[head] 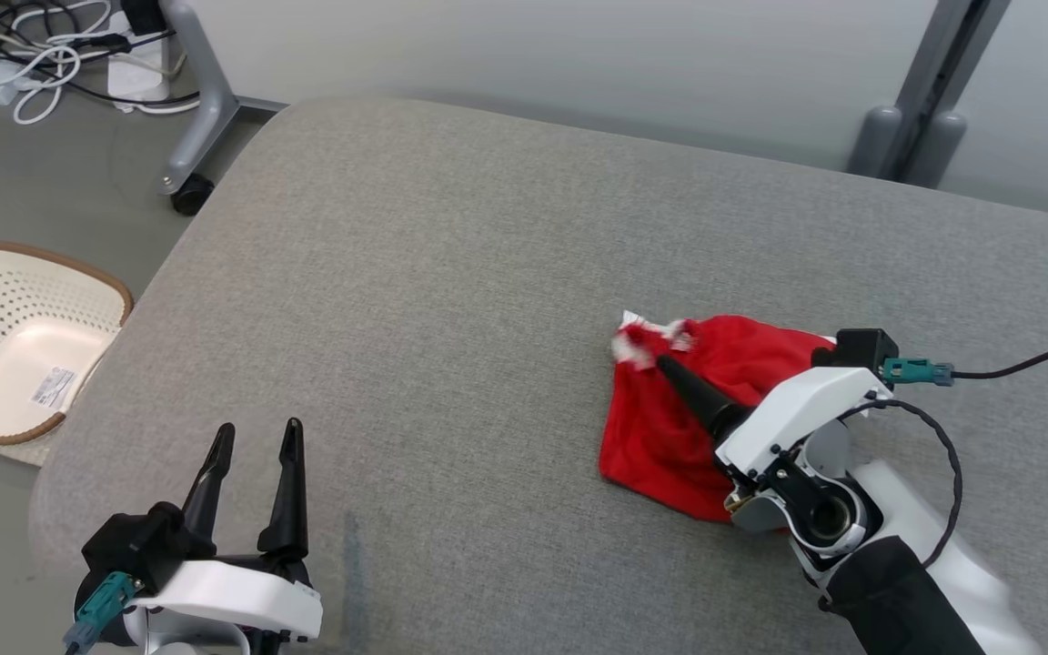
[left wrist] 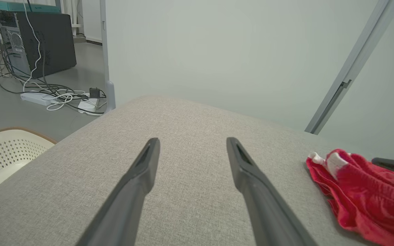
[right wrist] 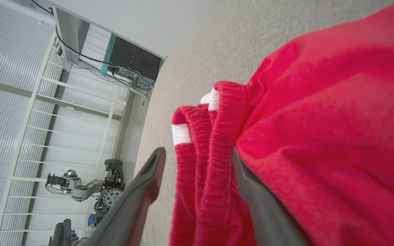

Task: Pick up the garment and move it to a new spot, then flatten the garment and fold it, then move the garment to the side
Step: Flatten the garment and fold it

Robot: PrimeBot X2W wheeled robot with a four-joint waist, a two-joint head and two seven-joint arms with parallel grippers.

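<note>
The red garment [head: 651,441] lies bunched on the right part of the grey padded surface [head: 451,273], its waistband with white tabs at the upper left. My right gripper [head: 670,368] lies across it, tilted on its side. In the right wrist view the right gripper [right wrist: 197,153] stands open with the gathered waistband of the garment [right wrist: 320,119] between its fingers; one finger is partly covered by cloth. My left gripper [head: 258,428] is open and empty near the front left edge. The left wrist view has the left gripper [left wrist: 193,140] over bare fabric and the garment [left wrist: 364,194] far right.
A white perforated basket [head: 15,337] with a brown rim stands on the floor left of the surface, also seen as the basket [left wrist: 2,153]. Cables and a power strip [head: 51,55] lie on the floor beyond, by a wheeled grey stand leg [head: 201,109].
</note>
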